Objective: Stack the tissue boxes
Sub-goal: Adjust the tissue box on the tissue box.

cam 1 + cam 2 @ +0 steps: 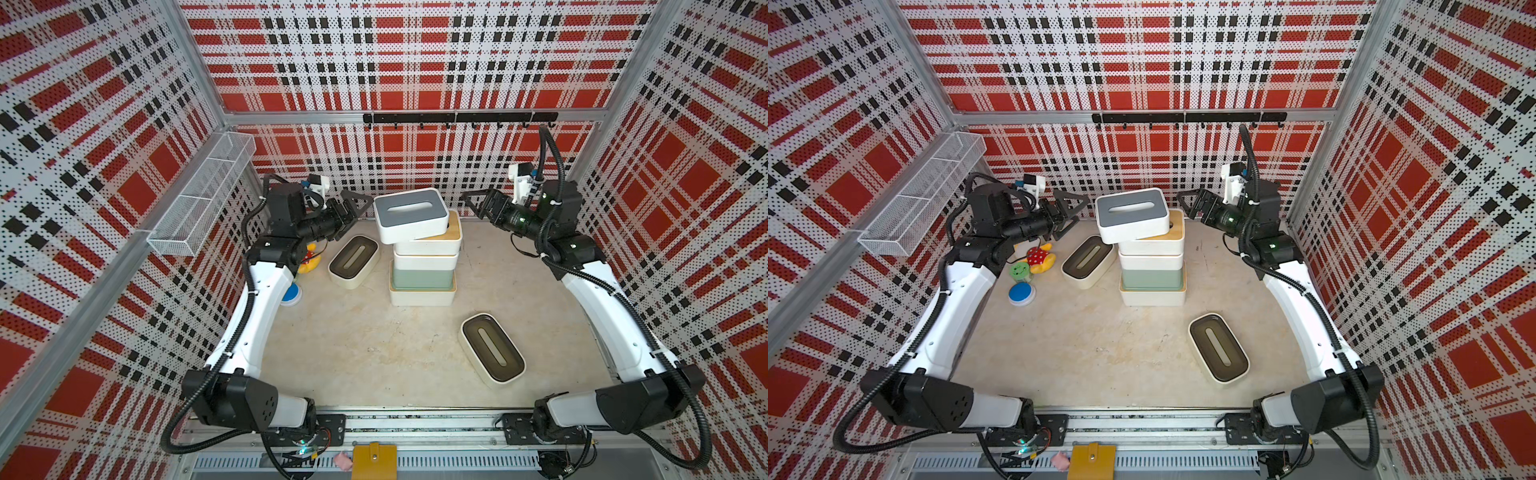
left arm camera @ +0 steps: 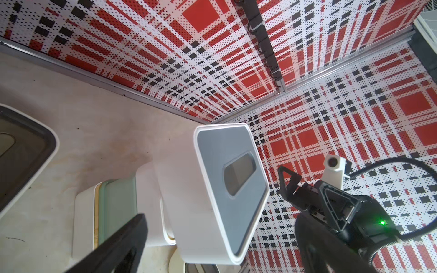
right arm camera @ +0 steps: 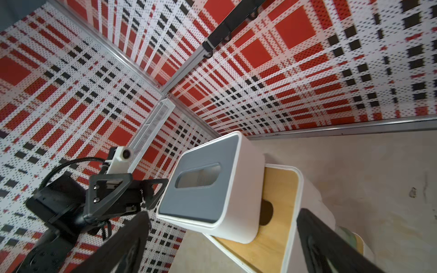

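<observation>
Two hands are flanking the top of the stack [image 1: 424, 259] near the middle of the bench's [image 1: 353, 357] far edge. The left hand [image 1: 360, 212] and right hand [image 1: 469, 206] are hanging wide open and empty, each just clear of the grey-lidded box [image 1: 409, 214]. That box is sitting skewed on the tan-lidded box [image 1: 454, 232], overhanging it toward the left hand. An olive-lidded box [image 1: 354, 259] is lying just left of the stack, and a second olive-lidded box [image 1: 492, 347] is lying toward the front right corner. A plush toy [image 1: 1040, 257] is lying beneath the left arm.
</observation>
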Robot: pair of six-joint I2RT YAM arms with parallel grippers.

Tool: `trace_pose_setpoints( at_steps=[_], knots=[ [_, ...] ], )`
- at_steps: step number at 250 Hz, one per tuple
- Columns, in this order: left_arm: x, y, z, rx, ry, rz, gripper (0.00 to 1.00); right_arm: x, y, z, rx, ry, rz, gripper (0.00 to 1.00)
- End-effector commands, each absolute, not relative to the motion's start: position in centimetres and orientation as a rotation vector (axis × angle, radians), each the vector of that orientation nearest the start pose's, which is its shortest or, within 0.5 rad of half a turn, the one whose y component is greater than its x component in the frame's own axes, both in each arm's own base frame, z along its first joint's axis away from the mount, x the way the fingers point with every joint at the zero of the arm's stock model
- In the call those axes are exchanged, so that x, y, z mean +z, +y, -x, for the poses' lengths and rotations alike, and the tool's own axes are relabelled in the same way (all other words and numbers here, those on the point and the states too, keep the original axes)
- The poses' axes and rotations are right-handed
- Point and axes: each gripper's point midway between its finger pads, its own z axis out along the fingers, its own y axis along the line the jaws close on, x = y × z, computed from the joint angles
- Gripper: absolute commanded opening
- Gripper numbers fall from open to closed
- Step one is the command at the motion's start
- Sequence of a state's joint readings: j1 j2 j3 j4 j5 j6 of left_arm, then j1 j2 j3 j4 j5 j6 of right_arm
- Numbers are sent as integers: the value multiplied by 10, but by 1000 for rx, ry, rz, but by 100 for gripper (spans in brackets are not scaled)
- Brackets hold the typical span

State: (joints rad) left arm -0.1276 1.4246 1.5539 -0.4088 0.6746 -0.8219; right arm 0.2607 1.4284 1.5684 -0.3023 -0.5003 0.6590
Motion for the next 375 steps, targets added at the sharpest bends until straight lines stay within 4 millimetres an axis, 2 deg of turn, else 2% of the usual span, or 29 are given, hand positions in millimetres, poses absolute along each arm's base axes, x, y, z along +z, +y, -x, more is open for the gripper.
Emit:
trace_pose_setpoints(
  at_steps=[1, 39, 105, 212, 287, 341, 375],
  knots=[
    [410, -162, -408, -1205, 1990, 198, 99, 440, 212, -404, 1142, 1831, 134, 100],
    [409, -172, -413, -1204, 1993, 179, 99, 430, 233, -414, 1182, 1860, 173, 100],
    [406, -187, -420, -1218, 2010, 139, 99, 429, 254, -417, 1260, 1859, 235, 100],
    [409, -204, -422, -1240, 2014, 74, 99, 420, 256, -414, 1290, 1880, 222, 100],
    [412, -212, -422, -1253, 2009, 37, 99, 419, 267, -404, 1336, 1883, 255, 100],
    [414, -222, -420, -1274, 2012, 1, 99, 422, 262, -395, 1338, 1868, 234, 100],
    [422, -230, -418, -1285, 1995, -40, 99, 427, 258, -390, 1330, 1857, 230, 100]
  ],
)
